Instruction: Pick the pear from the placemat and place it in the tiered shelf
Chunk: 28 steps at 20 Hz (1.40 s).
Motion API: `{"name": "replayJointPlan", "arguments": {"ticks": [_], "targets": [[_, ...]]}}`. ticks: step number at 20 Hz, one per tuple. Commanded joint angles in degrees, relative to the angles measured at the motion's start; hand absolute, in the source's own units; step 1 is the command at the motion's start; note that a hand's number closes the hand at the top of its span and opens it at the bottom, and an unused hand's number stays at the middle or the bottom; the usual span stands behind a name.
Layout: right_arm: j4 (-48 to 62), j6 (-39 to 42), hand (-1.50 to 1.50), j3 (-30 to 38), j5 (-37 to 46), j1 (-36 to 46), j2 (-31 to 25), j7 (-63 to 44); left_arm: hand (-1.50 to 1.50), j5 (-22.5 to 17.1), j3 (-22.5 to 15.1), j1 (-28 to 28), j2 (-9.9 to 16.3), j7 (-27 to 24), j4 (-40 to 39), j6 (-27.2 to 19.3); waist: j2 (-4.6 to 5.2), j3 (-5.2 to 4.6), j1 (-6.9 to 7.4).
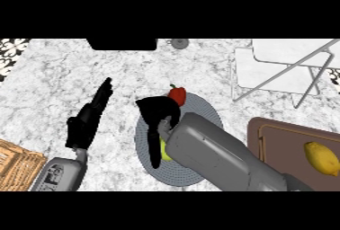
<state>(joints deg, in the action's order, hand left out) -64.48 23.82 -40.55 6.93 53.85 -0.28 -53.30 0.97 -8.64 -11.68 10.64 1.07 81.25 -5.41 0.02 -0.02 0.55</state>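
Note:
The yellow-green pear [164,151] lies on the round grey placemat [203,112], and only a sliver of it shows. My right hand [159,111] is bent down over it, fingers running along its left side and thumb curled at its top. The grey right forearm hides the rest of the pear. The white tiered shelf [279,67] stands at the back right, apart from the hand. My left hand [85,123] rests open at the left, fingers straight and pointing away, holding nothing.
A red pepper [176,94] sits at the placemat's far edge, just beyond my right hand. A brown cutting board [279,143] with a lemon [322,158] lies at the right. A wicker basket [16,166] is at the lower left, a black object [123,43] at the back.

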Motion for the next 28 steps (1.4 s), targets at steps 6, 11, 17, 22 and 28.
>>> {"name": "replayJointPlan", "arguments": {"ticks": [6, 11, 17, 22, 28], "targets": [[-1.56, 0.73, -1.50, -2.99, 2.77, -4.67, 0.26, -2.82, 0.00, 0.81, 1.39, 1.81, -0.01, 0.66, 2.62, 1.20, -0.12, 0.02, -0.13], [7.56, 2.77, -1.50, -0.15, 5.92, -1.20, 0.27, 4.37, 0.00, 2.68, 1.12, -0.89, -2.97, -1.99, -3.80, 0.56, 0.09, 0.00, -0.26], [3.89, -2.16, -1.50, -5.21, 5.70, -5.50, 0.27, 1.91, 0.00, 4.42, 0.74, 3.83, -2.60, -1.29, 2.11, 0.56, -0.02, 0.01, 0.13], [4.79, -3.44, -1.50, -7.48, 6.34, -7.55, 0.28, 3.84, 0.00, 4.96, 0.33, 2.11, -4.39, 2.11, 3.47, 0.50, 0.00, 0.01, 0.10], [9.47, -0.57, -1.50, -3.53, 5.76, -3.60, 0.28, 7.94, 0.00, 3.54, 3.59, 2.20, -3.30, -3.58, -1.91, 3.76, 0.09, 0.00, 0.20]]}}
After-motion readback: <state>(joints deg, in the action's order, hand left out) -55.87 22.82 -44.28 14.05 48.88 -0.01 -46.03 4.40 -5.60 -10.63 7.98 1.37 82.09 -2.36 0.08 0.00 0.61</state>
